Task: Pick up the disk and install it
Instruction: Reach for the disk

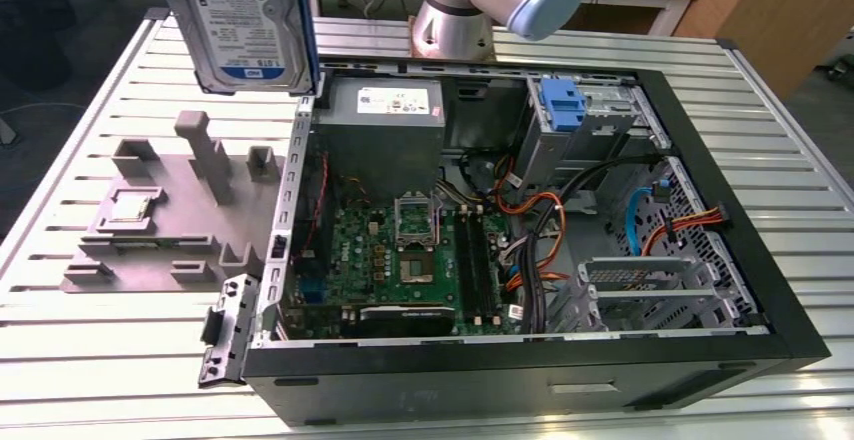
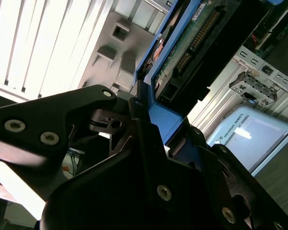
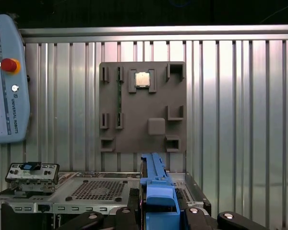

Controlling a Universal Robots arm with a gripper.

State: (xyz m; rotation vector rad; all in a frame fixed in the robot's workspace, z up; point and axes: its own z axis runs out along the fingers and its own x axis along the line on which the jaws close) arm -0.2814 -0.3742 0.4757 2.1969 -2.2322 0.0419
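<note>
The flat silver hard drive with a white-and-blue label and a blue plastic carrier bracket, the disk [image 1: 247, 25], hangs upright in the air. In the exterior view it sits above the far left corner of the open black computer tower case [image 1: 787, 330], its label facing the camera. In the first wrist view the black gripper [image 3: 158, 206] is clamped on the bracket's blue edges. Doing this carry well probably means a firm, square grip, a clear path over the case rim and the orange and black cable bundle [image 1: 534, 230], and the bracket kept parallel to the bay's rails.
</note>
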